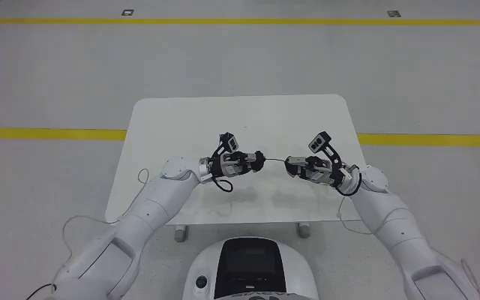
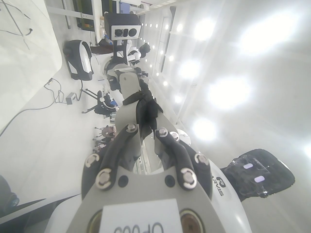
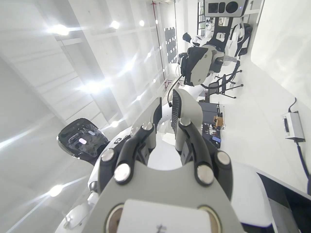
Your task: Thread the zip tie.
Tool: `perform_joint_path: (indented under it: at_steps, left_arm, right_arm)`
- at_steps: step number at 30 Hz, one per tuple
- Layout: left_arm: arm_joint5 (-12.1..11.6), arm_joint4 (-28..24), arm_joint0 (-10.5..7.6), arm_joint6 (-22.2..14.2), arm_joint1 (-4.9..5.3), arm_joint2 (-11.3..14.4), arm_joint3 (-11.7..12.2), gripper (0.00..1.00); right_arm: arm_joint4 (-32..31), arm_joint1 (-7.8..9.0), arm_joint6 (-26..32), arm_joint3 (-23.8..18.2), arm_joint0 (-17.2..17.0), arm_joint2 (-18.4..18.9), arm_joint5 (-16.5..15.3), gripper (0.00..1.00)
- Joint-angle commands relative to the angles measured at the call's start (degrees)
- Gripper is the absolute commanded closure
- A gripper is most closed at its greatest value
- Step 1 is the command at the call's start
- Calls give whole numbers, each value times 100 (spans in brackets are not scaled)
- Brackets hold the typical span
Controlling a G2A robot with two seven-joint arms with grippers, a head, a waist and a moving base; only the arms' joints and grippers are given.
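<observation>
Both arms hover over the middle of the white table [image 1: 225,120] with their grippers facing each other. A thin black zip tie [image 1: 274,160] spans the short gap between them. My left gripper [image 1: 257,160] is shut on one end of the tie; in its wrist view the black strip [image 2: 145,112] sits pinched between the fingers of that gripper [image 2: 145,118]. My right gripper [image 1: 289,165] has the other end loose between its fingers: in its wrist view the tie [image 3: 169,93] curves from the far left gripper [image 3: 194,66] into the narrow gap of the right gripper [image 3: 167,105].
The tabletop around the grippers is bare white. A thin cable [image 1: 142,176] hangs near the table's left edge. Yellow floor lines [image 1: 60,134] run past both sides of the table.
</observation>
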Motion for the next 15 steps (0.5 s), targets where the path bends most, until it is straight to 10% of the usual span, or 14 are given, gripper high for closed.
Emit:
perform_joint_path:
  at_steps: [1, 15]
  left_arm:
    - [10, 12, 6, -17, -1, -8, -6, 100]
    - [64, 82, 33, -39, -6, -86, -27, 100]
  right_arm:
    - [30, 14, 0, 22, 21, -48, 0, 88]
    - [192, 92, 0, 189, 175, -354, -87, 100]
